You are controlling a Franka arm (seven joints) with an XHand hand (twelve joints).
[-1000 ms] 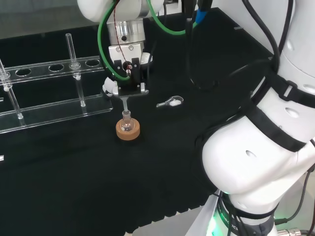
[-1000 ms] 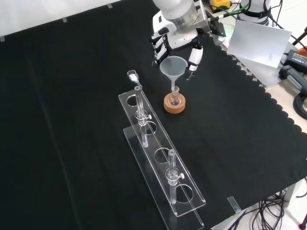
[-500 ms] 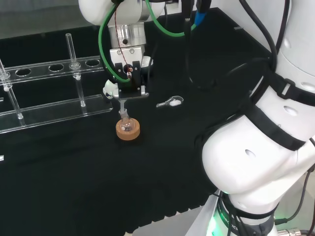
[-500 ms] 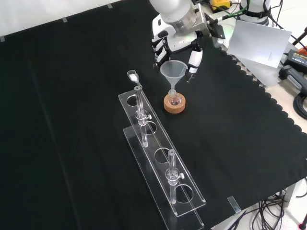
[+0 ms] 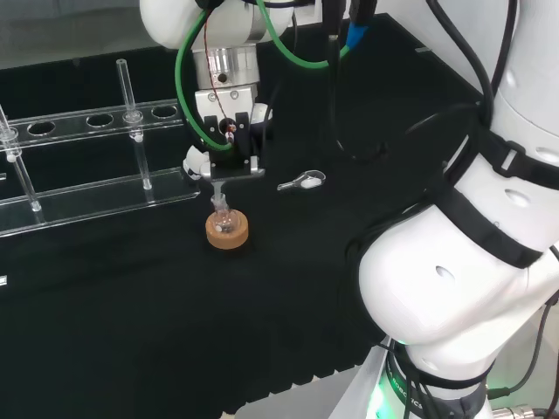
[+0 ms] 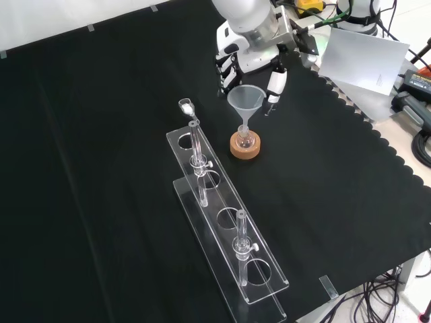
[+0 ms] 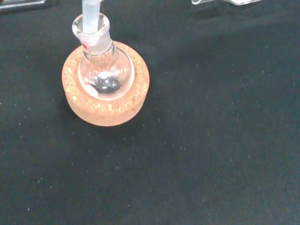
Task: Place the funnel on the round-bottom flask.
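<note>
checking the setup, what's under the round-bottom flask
A round cork ring stand sits under the small clear glass round-bottom flask, on the black cloth. The flask's bulb covers the ring's centre, so what lies there cannot be made out.

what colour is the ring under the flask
Light orange-brown cork ring, speckled; clearest in the wrist view.

The head camera is looking over the arm; the front one is facing back, down at the surface (image 6: 101,134). The wrist camera is hanging close. All are sharing the cork stand (image 5: 227,232) (image 6: 245,147) (image 7: 106,84).
</note>
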